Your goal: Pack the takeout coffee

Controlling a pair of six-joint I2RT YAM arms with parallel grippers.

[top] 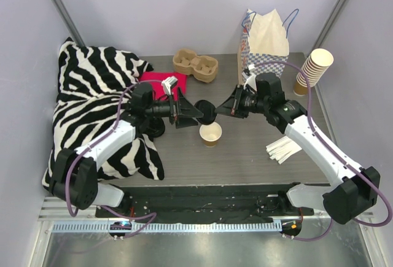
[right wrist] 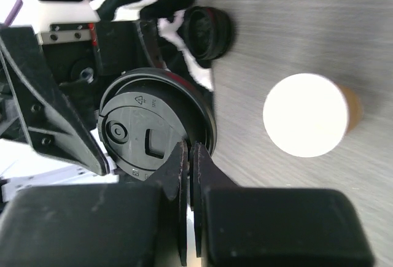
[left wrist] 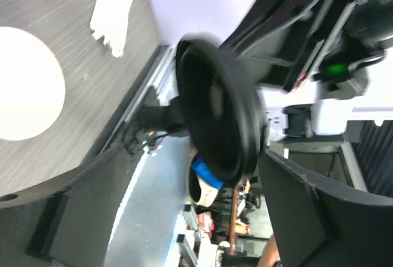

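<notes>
Grey wood-grain table [top: 245,156], lilac walls [top: 184,9]. R gripper [right wrist: 189,159] clenched on black lid [right wrist: 138,135]; L gripper [top: 198,111] spread wide.

You have the left gripper [top: 194,112] and right gripper [top: 223,110] facing each other tip to tip, the black lid [top: 207,111] between their fingers. Just on the near side of those tips an open tan cup [top: 210,134] stands upright on the table [top: 245,156]. Beyond the right gripper's wrist stands a paper bag [top: 265,37].

Lid [top: 206,112] raised just behind cup [top: 210,134] (mid-table), bag [top: 265,43] behind right, cup stack [top: 314,69] beside it, cushion [top: 92,95] left.
</notes>
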